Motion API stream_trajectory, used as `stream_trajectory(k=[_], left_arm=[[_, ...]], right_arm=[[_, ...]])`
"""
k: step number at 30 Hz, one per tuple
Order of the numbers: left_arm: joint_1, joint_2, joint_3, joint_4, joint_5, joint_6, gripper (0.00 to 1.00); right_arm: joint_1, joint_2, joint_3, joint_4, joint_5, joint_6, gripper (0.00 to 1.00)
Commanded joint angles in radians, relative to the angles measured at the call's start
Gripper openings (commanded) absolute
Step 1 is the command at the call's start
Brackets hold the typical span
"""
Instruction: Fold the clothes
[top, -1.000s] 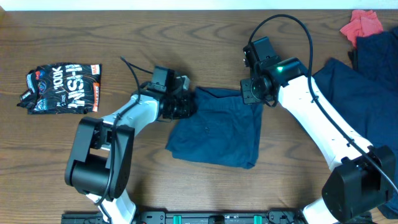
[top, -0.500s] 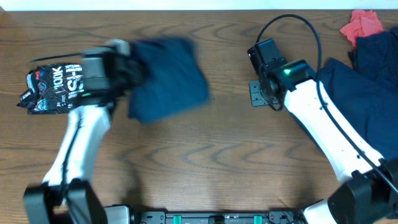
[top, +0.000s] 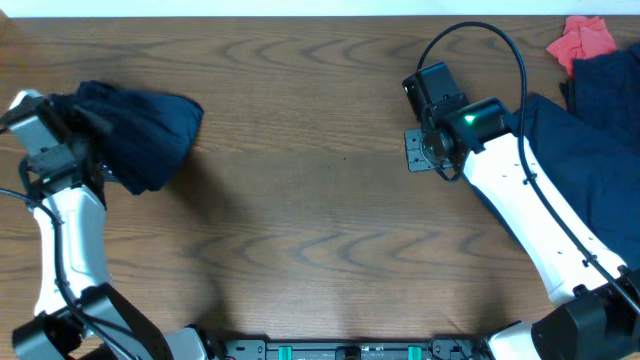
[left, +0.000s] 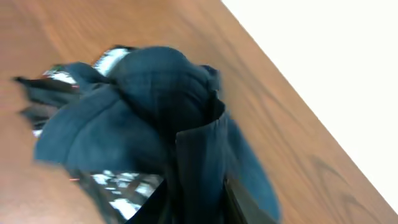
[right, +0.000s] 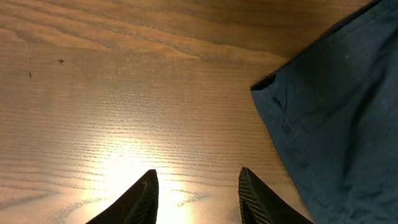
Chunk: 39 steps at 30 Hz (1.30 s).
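The brown wooden table (top: 320, 250) is now bare in its middle, where one second ago the folded piece was lying between both arms. At the right edge waits the heap of dark navy-blue fabric clothes (top: 590, 140), not folded yet. The folded dark navy-blue garment (top: 145, 130) has been swung to the far left end. The left gripper (left: 198, 208) is opening its fingers to let go of a fold of it, though the blurred left wrist view does not tell if the bundle already rests on the wood. The right gripper (right: 196, 186) has let go and drawn back beside the heap; its fingers stand apart over bare wood, holding nothing. This suggests that one piece is finished and is being put aside, and the heap is next. The black printed plastic packet (left: 115, 57) is now mostly covered by the bundle. A crumpled red cloth (top: 582, 38) lies at the far right corner. No basket or box is visible, and what the packet contains cannot be seen.
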Motion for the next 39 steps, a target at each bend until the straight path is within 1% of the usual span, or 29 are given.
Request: stream_trajectory(k=[1, 6, 7, 8, 9, 18, 19, 21, 24, 26, 27, 28, 31, 32, 34, 36, 38, 39], left_arm=[[0.043, 0.026, 0.015, -0.003, -0.036, -0.005, 0.24], [0.082, 0.029, 0.015, 0.002, -0.036, -0.005, 0.25], [0.086, 0.029, 0.015, 0.002, -0.036, -0.005, 0.39], [0.089, 0.029, 0.015, 0.002, -0.036, -0.005, 0.75], [0.088, 0.029, 0.015, 0.002, -0.035, -0.005, 0.98], [0.068, 0.017, 0.016, 0.026, 0.125, -0.005, 0.98], [0.053, 0.015, 0.016, 0.029, 0.136, 0.006, 0.98], [0.005, 0.014, 0.016, 0.043, 0.168, 0.087, 0.98], [-0.117, 0.014, 0.016, 0.045, 0.176, 0.203, 0.98], [-0.232, 0.014, 0.016, 0.041, 0.159, 0.278, 0.98], [-0.286, 0.014, 0.016, 0.031, 0.135, 0.3, 0.98], [-0.343, 0.014, 0.016, 0.017, 0.105, 0.317, 0.98], [-0.531, 0.014, 0.016, -0.068, 0.03, 0.374, 0.98], [-0.577, 0.014, 0.016, -0.095, 0.023, 0.384, 0.98], [-0.657, 0.014, 0.016, -0.158, 0.018, 0.394, 0.98], [-0.705, 0.01, 0.016, -0.252, 0.019, 0.387, 0.98], [-0.719, -0.002, 0.017, -0.359, 0.02, 0.336, 0.98], [-0.718, -0.014, 0.017, -0.421, 0.02, 0.307, 0.98]], right_arm=[[-0.008, -0.012, 0.014, -0.006, 0.017, 0.011, 0.41], [-0.008, -0.012, 0.014, -0.01, 0.017, 0.01, 0.4], [-0.008, -0.012, 0.014, -0.01, 0.017, 0.01, 0.4], [-0.008, -0.012, 0.014, -0.01, 0.017, 0.01, 0.41], [-0.009, -0.012, 0.014, -0.01, 0.017, 0.01, 0.41], [-0.015, -0.012, 0.014, -0.008, 0.018, 0.01, 0.41], [-0.019, -0.012, 0.014, -0.007, 0.018, 0.019, 0.42], [-0.032, -0.012, 0.014, 0.0, 0.015, 0.048, 0.43], [-0.068, -0.012, 0.014, 0.031, -0.017, 0.106, 0.55], [-0.103, -0.012, 0.014, 0.073, -0.076, 0.111, 0.62], [-0.122, -0.012, 0.014, 0.097, -0.104, 0.106, 0.67], [-0.137, -0.012, 0.014, 0.114, -0.124, 0.095, 0.71], [-0.213, -0.012, 0.014, 0.167, -0.197, -0.015, 0.88], [-0.235, -0.012, 0.014, 0.17, -0.2, -0.038, 0.9], [-0.287, -0.012, 0.014, 0.157, -0.199, -0.082, 0.92], [-0.332, -0.021, 0.014, 0.118, -0.199, -0.103, 0.92], [-0.374, -0.041, 0.013, 0.078, -0.202, -0.11, 0.87], [-0.396, -0.062, 0.013, 0.055, -0.201, -0.111, 0.87]])
